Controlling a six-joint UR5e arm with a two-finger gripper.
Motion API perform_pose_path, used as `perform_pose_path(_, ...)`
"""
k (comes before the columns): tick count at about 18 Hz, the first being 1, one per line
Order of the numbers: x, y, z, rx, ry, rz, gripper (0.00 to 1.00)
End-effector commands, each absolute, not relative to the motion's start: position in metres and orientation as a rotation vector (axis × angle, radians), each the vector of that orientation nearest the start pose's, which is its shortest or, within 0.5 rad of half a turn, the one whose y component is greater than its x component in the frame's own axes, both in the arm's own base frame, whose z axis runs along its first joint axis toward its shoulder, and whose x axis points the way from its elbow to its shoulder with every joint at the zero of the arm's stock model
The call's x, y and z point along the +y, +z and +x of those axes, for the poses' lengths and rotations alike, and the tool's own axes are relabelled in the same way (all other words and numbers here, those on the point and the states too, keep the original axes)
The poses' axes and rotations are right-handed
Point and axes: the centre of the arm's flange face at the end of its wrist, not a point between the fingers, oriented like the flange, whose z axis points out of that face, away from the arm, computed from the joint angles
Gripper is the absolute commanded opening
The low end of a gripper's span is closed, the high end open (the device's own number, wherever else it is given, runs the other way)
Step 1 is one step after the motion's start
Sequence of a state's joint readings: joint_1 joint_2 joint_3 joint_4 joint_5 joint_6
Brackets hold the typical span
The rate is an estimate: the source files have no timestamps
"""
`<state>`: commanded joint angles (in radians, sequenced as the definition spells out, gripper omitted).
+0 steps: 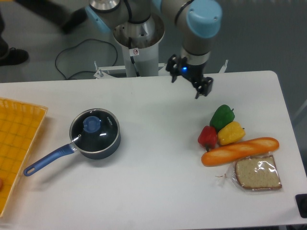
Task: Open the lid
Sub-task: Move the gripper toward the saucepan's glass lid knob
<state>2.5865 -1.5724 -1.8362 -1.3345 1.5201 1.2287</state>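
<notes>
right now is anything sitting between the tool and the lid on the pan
Nothing visible does. The tool hangs open above the table's far edge, and the lid sits on the saucepan to the left. The stretch of table between them is bare; the peppers and bread lie off on the other side.

Bare tabletop [158, 143] between pincer [189, 79] and lid [94, 129]; peppers [221, 125] and baguette [240, 150] off right.
</notes>
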Motion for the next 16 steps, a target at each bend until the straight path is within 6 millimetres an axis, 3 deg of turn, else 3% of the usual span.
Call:
perform_pose_path(9,0.420,0.391,-0.283,0.594,-0.043,-3.061,1.00)
perform_pose_path(14,0.464,0.377,-0.239,0.833,-0.034,-3.064,1.00)
perform_pose_path(16,0.475,0.370,-0.232,0.877,-0.048,-3.058,1.00)
